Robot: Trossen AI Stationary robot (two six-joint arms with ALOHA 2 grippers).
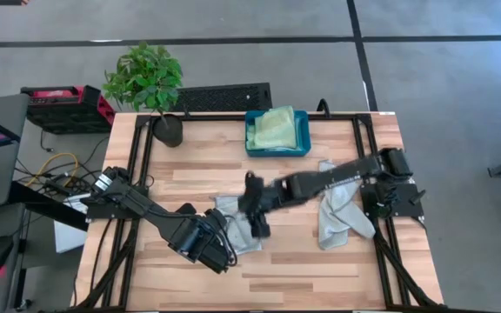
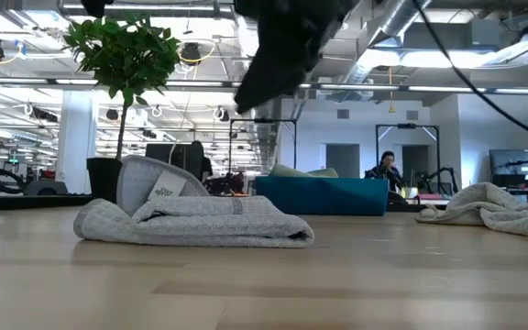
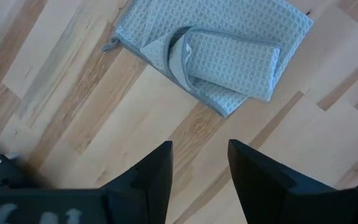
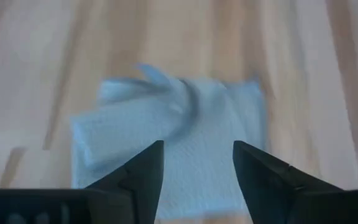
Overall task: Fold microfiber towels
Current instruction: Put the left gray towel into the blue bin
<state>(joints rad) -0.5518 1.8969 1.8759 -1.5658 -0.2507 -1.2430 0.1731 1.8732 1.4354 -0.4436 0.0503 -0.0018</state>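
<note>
Your worktop [image 1: 320, 269] is a pale wooden slab, and both dark arms reach in over its near half. At about one o'clock from its centre sits the teal bin [image 1: 302, 139], with the light green towel [image 1: 275, 129] bunched inside it. At four o'clock, a pale grey towel [image 1: 337, 213] lies crumpled under the right arm. Near six o'clock, just left of centre, you have the folded towel [image 3: 229, 50]: it lies flat on the wood, one corner turned up, with a small white tag showing in the low view. Your right gripper [image 4: 197, 163] hangs directly above that folded towel, fingers spread and clear of the cloth, holding nothing. Your left gripper [image 3: 199, 165] sits just beside the towel at its eight o'clock side, above bare wood, fingers parted and empty. A potted plant [image 1: 150, 87] stands at the worktop's eleven o'clock corner.
</note>
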